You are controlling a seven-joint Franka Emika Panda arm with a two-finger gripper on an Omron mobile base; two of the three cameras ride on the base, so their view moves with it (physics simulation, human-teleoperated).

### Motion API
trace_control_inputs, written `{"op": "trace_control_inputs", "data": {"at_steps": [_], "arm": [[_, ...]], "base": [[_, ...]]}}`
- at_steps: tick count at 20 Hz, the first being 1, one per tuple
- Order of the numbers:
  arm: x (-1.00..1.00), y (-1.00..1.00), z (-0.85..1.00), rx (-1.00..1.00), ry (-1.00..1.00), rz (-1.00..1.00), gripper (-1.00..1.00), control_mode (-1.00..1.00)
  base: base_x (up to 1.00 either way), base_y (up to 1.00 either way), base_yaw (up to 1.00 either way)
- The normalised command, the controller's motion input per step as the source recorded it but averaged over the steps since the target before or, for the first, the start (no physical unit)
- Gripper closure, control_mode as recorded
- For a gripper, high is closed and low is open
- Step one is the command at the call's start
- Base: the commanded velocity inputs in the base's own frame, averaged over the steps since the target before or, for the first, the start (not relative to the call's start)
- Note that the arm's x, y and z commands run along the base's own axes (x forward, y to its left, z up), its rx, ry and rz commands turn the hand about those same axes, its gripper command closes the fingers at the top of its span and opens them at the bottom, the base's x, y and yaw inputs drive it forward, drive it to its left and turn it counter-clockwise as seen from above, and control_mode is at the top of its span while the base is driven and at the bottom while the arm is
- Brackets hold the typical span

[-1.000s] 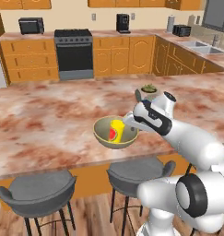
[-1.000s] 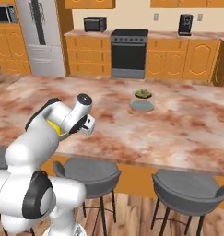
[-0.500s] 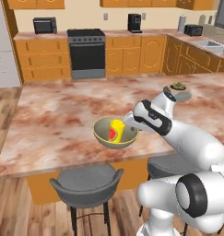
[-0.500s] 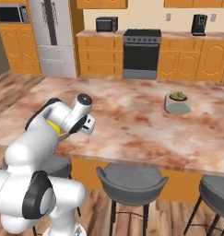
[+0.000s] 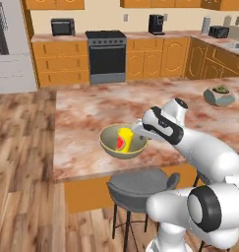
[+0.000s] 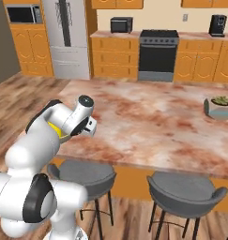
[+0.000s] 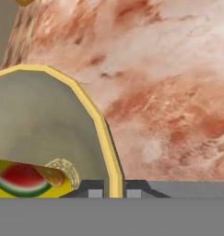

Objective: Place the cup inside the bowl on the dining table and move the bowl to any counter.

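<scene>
Orange cabinets, a black stove (image 5: 107, 56) and a steel fridge (image 5: 10, 47) line the far wall in the left base view. Before them lies the dining table (image 5: 91, 110), a broad marble slab. Over its near edge sits the bowl (image 5: 122, 142), and inside it the cup (image 5: 123, 139) lies tilted, its red mark facing out. The end effector (image 5: 136, 130) is clenched on the bowl's right rim. A small grey dish (image 5: 219, 96) holding something green stands far off on the table's right side. Two stools (image 5: 140, 187) stand under the near edge.

From the right base view, the arm covers nearly all of the bowl; a sliver of yellow (image 6: 56, 129) shows behind the white forearm. The grey dish (image 6: 219, 107) sits near the right frame edge.

Looking along the hand, the bowl's pale rim (image 7: 92, 110) runs between the two fingertips (image 7: 96, 189), pinched there. The cup (image 7: 28, 179) lies at the bowl's bottom, cut off by the frame, showing a watermelon picture. Marble table (image 7: 168, 92) spreads beyond.
</scene>
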Motion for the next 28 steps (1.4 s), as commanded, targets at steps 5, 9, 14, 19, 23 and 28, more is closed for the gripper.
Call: {"op": "trace_control_inputs", "data": {"at_steps": [5, 9, 14, 19, 23, 28], "arm": [[0.00, 0.00, 0.00, 0.00, 0.00, 0.00, 1.00, 1.00], [0.00, 0.00, 0.00, 0.00, 0.00, 0.00, 1.00, 1.00], [0.00, 0.00, 0.00, 0.00, 0.00, 0.00, 1.00, 1.00], [0.00, 0.00, 0.00, 0.00, 0.00, 0.00, 1.00, 1.00], [0.00, 0.00, 0.00, 0.00, 0.00, 0.00, 1.00, 1.00], [0.00, 0.00, 0.00, 0.00, 0.00, 0.00, 1.00, 1.00]], "base": [[-0.03, 0.81, 0.00], [0.00, 0.85, 0.00], [0.00, 0.84, 0.00], [0.06, 0.85, 0.00], [0.16, 0.85, 0.00], [0.29, 0.82, 0.00]]}}
